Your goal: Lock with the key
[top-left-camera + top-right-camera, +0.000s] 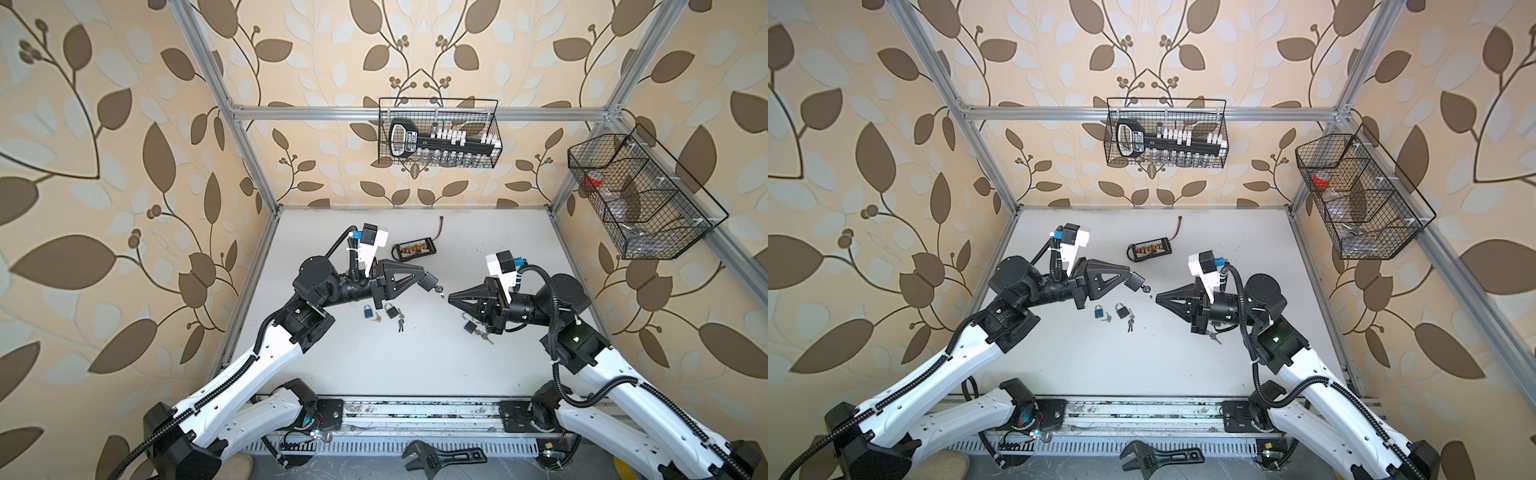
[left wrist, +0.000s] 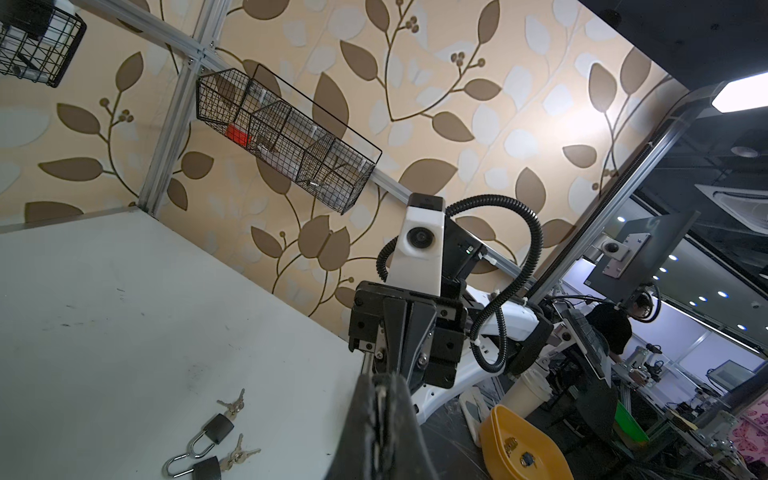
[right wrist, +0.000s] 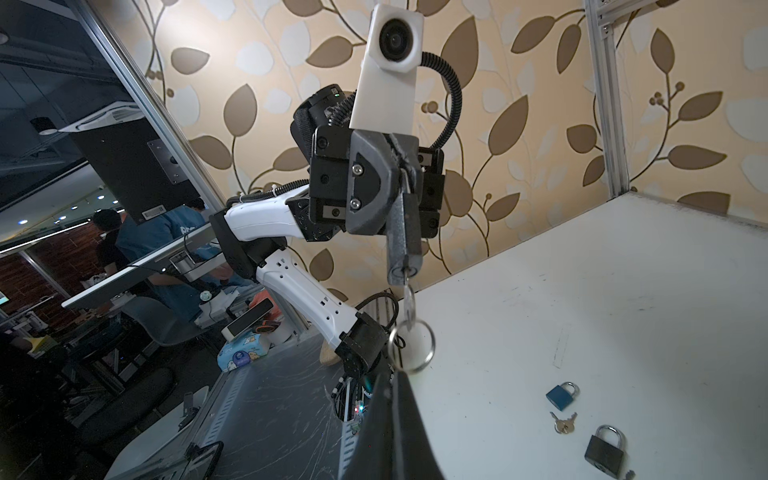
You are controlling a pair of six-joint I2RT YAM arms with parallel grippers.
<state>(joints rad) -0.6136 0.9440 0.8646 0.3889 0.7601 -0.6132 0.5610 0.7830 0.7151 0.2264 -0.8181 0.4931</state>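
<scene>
Left gripper (image 1: 427, 277) clamped on padlock (image 3: 401, 224); right gripper (image 1: 451, 296) pressed together beside key (image 3: 409, 301). Pinch key head squarely, turn slowly.

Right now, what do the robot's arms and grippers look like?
The left arm and right arm have white shells, black joints and ribbed black cable conduit. The left gripper and right gripper are black tapered wedges with triangular cut-outs, carrying white camera housings.

White table (image 1: 374, 365): blue padlock (image 1: 368, 311) with brass keys (image 1: 377, 319), grey padlock (image 1: 390, 310) with dark keys (image 1: 401, 325) mid-table; black padlock (image 1: 470, 327) rightward; black connector board (image 1: 414, 249) at back.
</scene>
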